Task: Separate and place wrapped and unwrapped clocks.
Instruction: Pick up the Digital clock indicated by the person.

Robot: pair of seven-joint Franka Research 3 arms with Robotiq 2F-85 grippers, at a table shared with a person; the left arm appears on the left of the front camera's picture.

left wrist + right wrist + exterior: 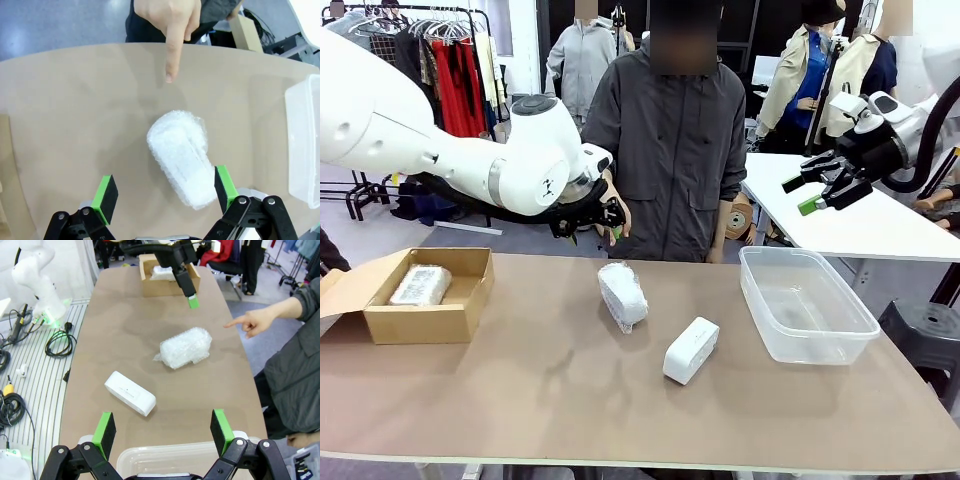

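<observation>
Above the wrapped clock, the left tool hovers, jaws spread wide — right tool likewise spread.

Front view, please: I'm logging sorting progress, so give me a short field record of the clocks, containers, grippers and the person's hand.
wrapped clock in box: lies inside the open cardboard box, table's left
wrapped clock on table: mid-table, ungripped
bare clock: on the table between that one and the tub, touching neither
clear tub: table's right, lidless
left gripper: open, hovering over the wrapped clock on table
right gripper: open, raised on the tub's side
person's hand: index finger pointing toward the wrapped clock on table
</observation>
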